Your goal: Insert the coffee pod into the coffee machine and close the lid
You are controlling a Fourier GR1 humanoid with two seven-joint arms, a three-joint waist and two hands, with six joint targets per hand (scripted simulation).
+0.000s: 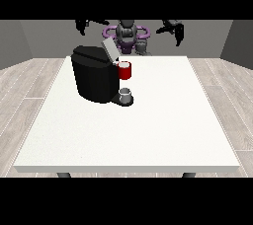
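Black coffee machine [94, 78], lid [108, 49] up, red pod holder [125, 70]; pod itself unseen. Both hands [83, 25] [174, 28] raised, fingers unreadable.

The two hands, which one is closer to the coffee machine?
The hand at the view's left: it hangs almost straight above the black coffee machine. The hand at the view's right is raised well off to the other side, past the red pod holder.

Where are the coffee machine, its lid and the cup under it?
coffee machine [94, 81], front view, on its black body.
lid [109, 49], front view, on the raised grey flap.
cup [126, 93], front view, on its grey side.
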